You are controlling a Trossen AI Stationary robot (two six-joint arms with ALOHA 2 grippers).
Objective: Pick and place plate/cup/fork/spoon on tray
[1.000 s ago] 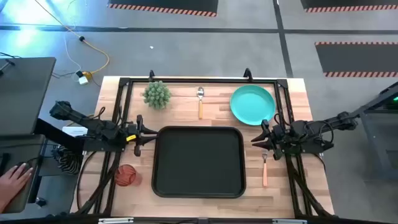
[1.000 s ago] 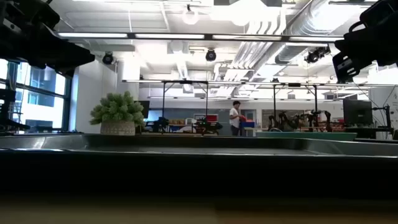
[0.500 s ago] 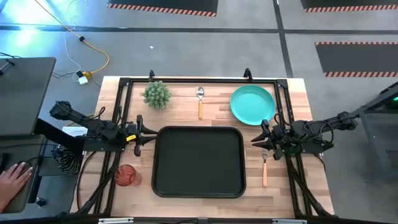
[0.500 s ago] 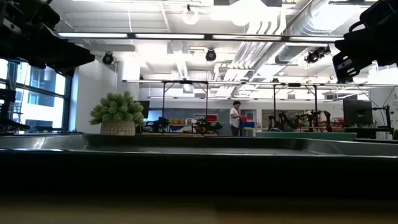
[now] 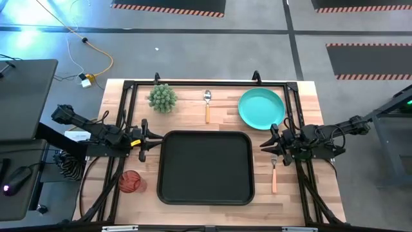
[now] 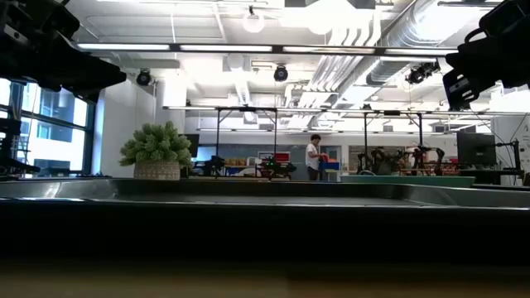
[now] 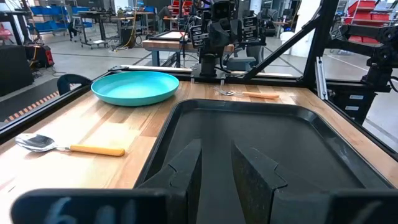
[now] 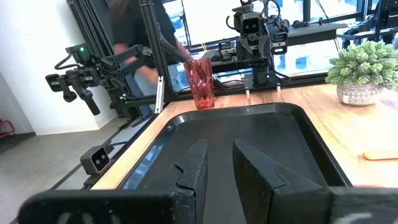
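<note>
Both pincers we see parted and holding nothing: left gripper (image 5: 153, 140) beside the tray (image 5: 205, 167) on one side, right gripper (image 5: 265, 145) on the other, above the fork (image 5: 274, 174). No writing is readable. On the wooden table (image 5: 193, 119) lie the plate (image 5: 261, 107), spoon (image 5: 207, 104), plant (image 5: 162, 97) and cup (image 5: 130, 182). Beyond, an open workshop holds a person (image 6: 313, 157).
</note>
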